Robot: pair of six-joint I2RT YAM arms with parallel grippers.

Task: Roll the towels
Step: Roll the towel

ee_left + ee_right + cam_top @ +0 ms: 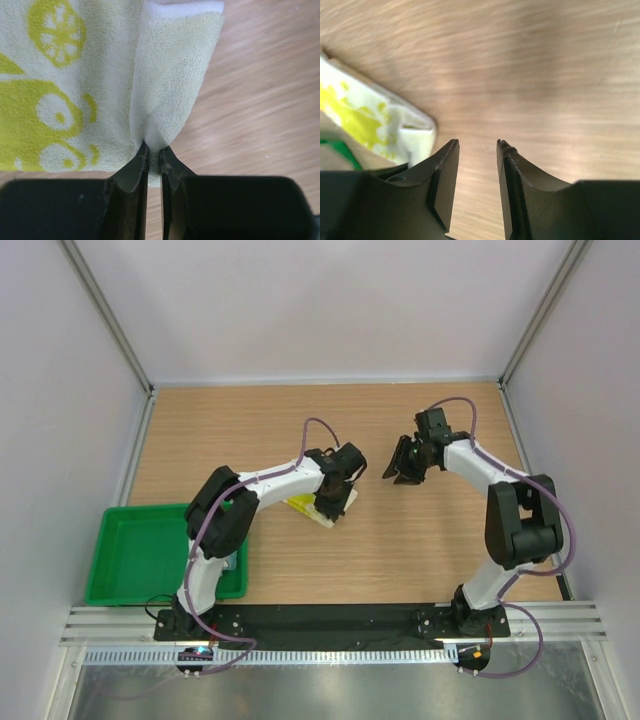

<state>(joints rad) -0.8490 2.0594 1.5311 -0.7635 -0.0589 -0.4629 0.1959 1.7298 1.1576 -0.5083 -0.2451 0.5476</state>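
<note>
Left wrist view shows the left gripper (pixel 154 156) pinched shut on a folded edge of the yellow-print towel (pixel 75 100) near the table's (pixel 545 75) middle, so rolling seems barely begun (by the look of it), while the right gripper (pixel 477 150) hangs parted and empty.

Yellow-cream towel (pixel 75 100) nipped in my left gripper (pixel 154 150)

It is soft terry, cream with a yellow-green lemon-slice print, lying straight ahead of my left gripper. A plain pale fold rises from it as a ridge. The near end of that ridge is pinched tight between my left fingertips (pixel 142 159). The printed part spreads flat to the left of the fold. From my right gripper (pixel 477 145) it lies off to the left, apart, a folded bundle with its layered end turned toward me.
</note>
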